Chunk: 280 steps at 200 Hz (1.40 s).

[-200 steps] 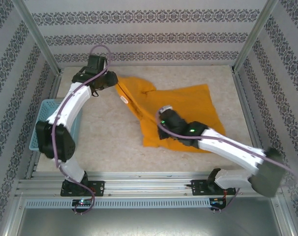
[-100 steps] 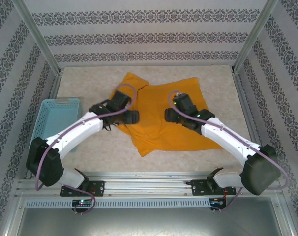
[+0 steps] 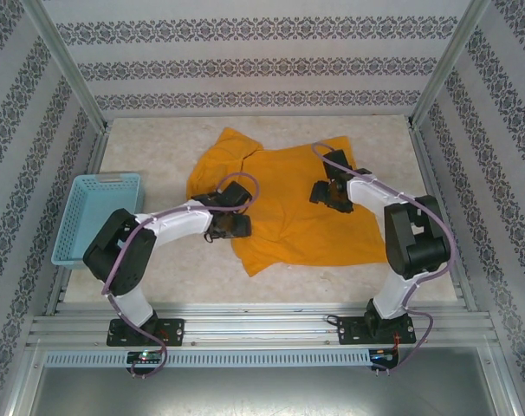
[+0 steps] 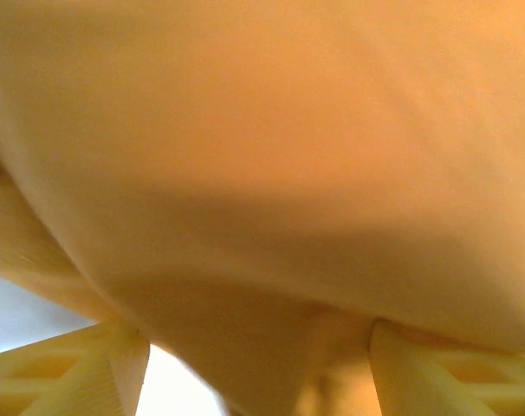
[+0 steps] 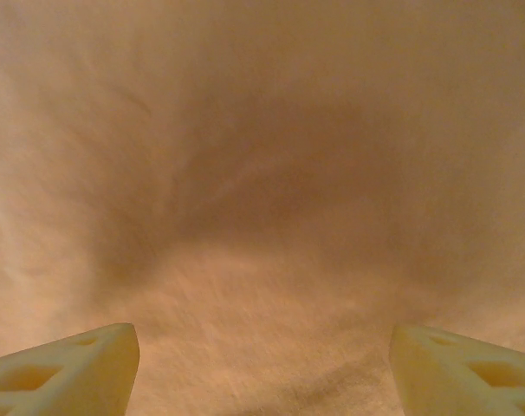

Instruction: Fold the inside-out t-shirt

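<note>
The orange t-shirt [image 3: 288,221] lies spread in the middle of the surface [image 3: 158,143], plain face up, 1 sleeve toward the far left. The left gripper [image 3: 234,225] sits at its left edge and the right gripper [image 3: 323,192] on its far right part. Both wrist views show the jaws wide apart, with cloth close before them. A blue basket [image 3: 93,212] stands at the left.

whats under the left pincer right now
The orange t-shirt lies under the left pincer, with cloth between its open fingers. The table beneath that spot is covered, so anything under the cloth cannot be seen.
</note>
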{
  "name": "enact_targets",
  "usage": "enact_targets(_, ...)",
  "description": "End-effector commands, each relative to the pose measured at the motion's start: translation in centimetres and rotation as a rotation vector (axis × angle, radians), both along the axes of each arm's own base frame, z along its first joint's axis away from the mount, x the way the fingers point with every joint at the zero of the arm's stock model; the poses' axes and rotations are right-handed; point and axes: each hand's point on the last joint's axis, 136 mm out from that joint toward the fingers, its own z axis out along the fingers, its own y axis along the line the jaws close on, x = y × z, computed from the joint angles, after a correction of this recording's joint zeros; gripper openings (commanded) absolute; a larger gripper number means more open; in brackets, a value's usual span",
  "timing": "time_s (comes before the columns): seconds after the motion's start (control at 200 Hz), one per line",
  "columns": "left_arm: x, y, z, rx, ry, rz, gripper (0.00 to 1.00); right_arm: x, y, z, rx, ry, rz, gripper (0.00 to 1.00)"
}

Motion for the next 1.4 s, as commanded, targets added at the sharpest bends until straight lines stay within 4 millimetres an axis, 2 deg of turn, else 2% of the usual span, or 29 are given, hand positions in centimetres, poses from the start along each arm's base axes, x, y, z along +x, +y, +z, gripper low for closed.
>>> enact_targets(0.0, 3.6, 1.7, 0.9, 0.021, -0.044, 0.035, 0.65, -2.4, 1.0, -1.9, 0.018, 0.054, -0.025, 0.79)
enact_targets(0.115, 6.2, 3.7, 0.9, 0.04, -0.047, 0.058, 0.62, -5.3, 2.9, -1.6, 0.008, 0.046, 0.008, 0.8)
enact_targets(0.245, 9.5, 4.2, 1.4, 0.014, -0.061, 0.063, 0.6, -8.7, 5.8, -1.7, 0.061, 0.045, 0.047, 0.81)
enact_targets(0.345, 12.3, 2.8, 2.2, -0.016, -0.084, 0.033, 0.59, -11.2, 9.1, -2.3, 0.109, 0.075, 0.094, 0.81)
enact_targets(0.44, 14.7, 0.1, 2.9, -0.096, -0.083, -0.008, 0.59, -12.7, 13.2, -2.0, 0.188, 0.073, 0.152, 0.81)
enact_targets(0.515, 16.1, -1.7, 3.5, -0.158, -0.072, -0.028, 0.6, -13.2, 16.4, -0.7, 0.24, 0.051, 0.216, 0.81)
enact_targets(0.6, 16.5, -2.4, 4.8, -0.182, -0.073, -0.031, 0.62, -12.8, 18.2, 1.5, 0.259, 0.013, 0.269, 0.81)
enact_targets(0.649, 16.1, -1.9, 6.1, -0.152, -0.097, -0.031, 0.63, -12.2, 17.8, 3.2, 0.236, -0.031, 0.283, 0.82)
enact_targets(0.684, 15.5, -1.2, 7.0, -0.11, -0.118, -0.026, 0.64, -11.5, 16.8, 4.3, 0.201, -0.068, 0.277, 0.83)
enact_targets(0.749, 13.9, 0.4, 8.9, -0.03, -0.163, -0.012, 0.68, -9.9, 14.0, 5.9, 0.133, -0.127, 0.243, 0.84)
enact_targets(0.809, 11.9, 1.4, 9.8, -0.012, -0.187, 0.006, 0.69, -8.1, 11.4, 6.6, 0.1, -0.155, 0.2, 0.85)
enact_targets(0.889, 9.1, 2.3, 9.6, -0.04, -0.191, 0.04, 0.69, -5.4, 8.4, 7.0, 0.089, -0.165, 0.148, 0.84)
enact_targets(0.954, 6.9, 2.9, 8.8, -0.054, -0.183, 0.064, 0.68, -2.7, 6.3, 6.9, 0.057, -0.167, 0.113, 0.85)
enact_targets(1.089, 3.6, 2.0, 6.5, -0.105, -0.16, 0.078, 0.67, 2.4, 3.0, 5.1, 0.011, -0.098, 0.047, 0.85)
enact_targets(1.164, 2.6, 1.1, 4.8, -0.123, -0.127, 0.071, 0.67, 3.9, 2.2, 3.8, 0.004, -0.055, 0.018, 0.85)
enact_targets(1.259, 2.4, 0.7, 2.7, -0.113, -0.073, 0.063, 0.64, 4.2, 2.2, 2.0, 0.006, -0.004, 0.0, 0.85)
enact_targets(1.394, 4.2, 1.4, 1.0, -0.053, -0.052, 0.056, 0.57, 2.2, 2.8, -0.4, 0.042, 0.061, -0.014, 0.81)
